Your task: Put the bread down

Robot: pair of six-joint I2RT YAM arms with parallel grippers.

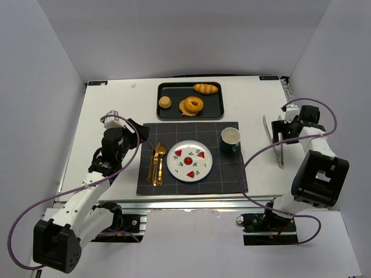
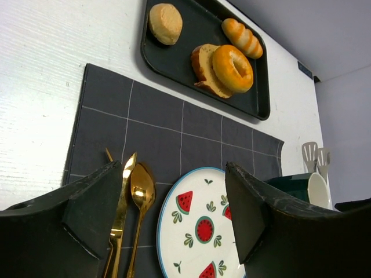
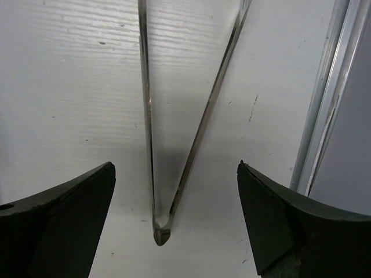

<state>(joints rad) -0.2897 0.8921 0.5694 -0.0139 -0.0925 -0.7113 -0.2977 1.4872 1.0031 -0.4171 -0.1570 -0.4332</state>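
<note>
The left claw (image 2: 174, 202) hangs spread and empty over the far-left corner of the placemat (image 2: 174, 124). The gold cutlery (image 2: 130, 202) lies just beside one finger, so a careless dip here would likely knock the spoon askew. The bread (image 1: 191, 105) sits on the black tray (image 1: 174, 92), ahead of this claw and slightly to its right, well apart.

The right claw (image 3: 174, 191) is spread too, holding nothing and straddling the tongs (image 3: 162, 231), which lie flat on the tabletop (image 3: 69, 87). Closing this near the hinge may let the thin arms pivot or skid out. From this claw the bread lies ahead and far to the left. The cup (image 1: 231, 139) stands near that route and could get clipped.
</note>
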